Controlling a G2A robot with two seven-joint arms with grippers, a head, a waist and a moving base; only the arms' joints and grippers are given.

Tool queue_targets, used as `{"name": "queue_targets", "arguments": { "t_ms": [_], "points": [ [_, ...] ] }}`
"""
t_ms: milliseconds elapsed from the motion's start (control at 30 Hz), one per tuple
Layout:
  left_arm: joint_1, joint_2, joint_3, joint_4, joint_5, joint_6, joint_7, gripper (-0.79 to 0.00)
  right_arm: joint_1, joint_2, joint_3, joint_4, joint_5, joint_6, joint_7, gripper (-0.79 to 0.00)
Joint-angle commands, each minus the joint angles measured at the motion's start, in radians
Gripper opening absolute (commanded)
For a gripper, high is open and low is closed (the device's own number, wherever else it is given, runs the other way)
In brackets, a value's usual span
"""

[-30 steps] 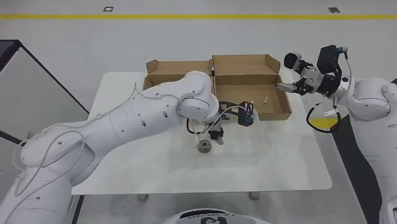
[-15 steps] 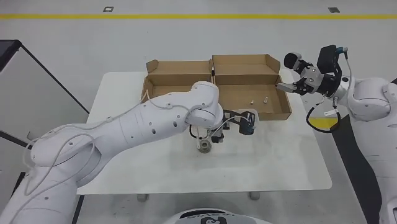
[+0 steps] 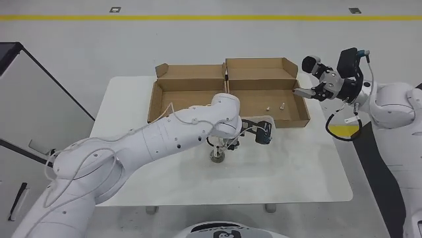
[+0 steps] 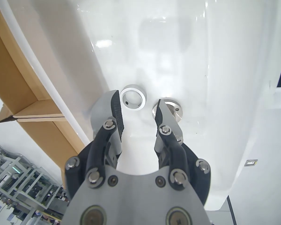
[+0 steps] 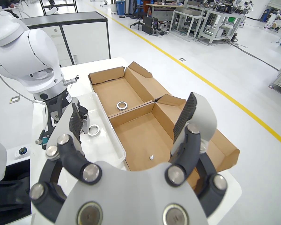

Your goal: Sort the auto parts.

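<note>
Inside left box (image 5: 107,89), ring (image 5: 122,105); right box (image 5: 140,136), perhaps bolt (image 5: 151,157).

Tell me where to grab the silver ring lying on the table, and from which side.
Grip the silver ring across its outer wall, probably straight down from above: it lies flat, bore up, both sides free. Keep the jaws of the left gripper off the flanged part beside it.

The left tool (image 4: 137,99) half hides a flanged part (image 4: 178,113).
</note>
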Motion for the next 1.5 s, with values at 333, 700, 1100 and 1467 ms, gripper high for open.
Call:
{"name": "queue_targets", "arguments": {
  "t_ms": [333,700,1100,1467],
  "points": [
    [0.031,-0.064,0.000,0.154,0.076,-0.029,0.029,-0.456,0.000,0.000,0.000,0.000,0.000,0.000,0.000,0.000],
    [0.036,-0.092,0.000,0.215,0.104,-0.035,0.036,-0.483,0.000,0.000,0.000,0.000,0.000,0.000,0.000,0.000],
    [0.054,-0.111,0.000,0.250,0.136,-0.038,0.038,-0.489,0.000,0.000,0.000,0.000,0.000,0.000,0.000,0.000],
    [0.056,-0.122,0.000,0.265,0.132,-0.042,0.043,-0.419,0.000,0.000,0.000,0.000,0.000,0.000,0.000,0.000]
  ]
}}
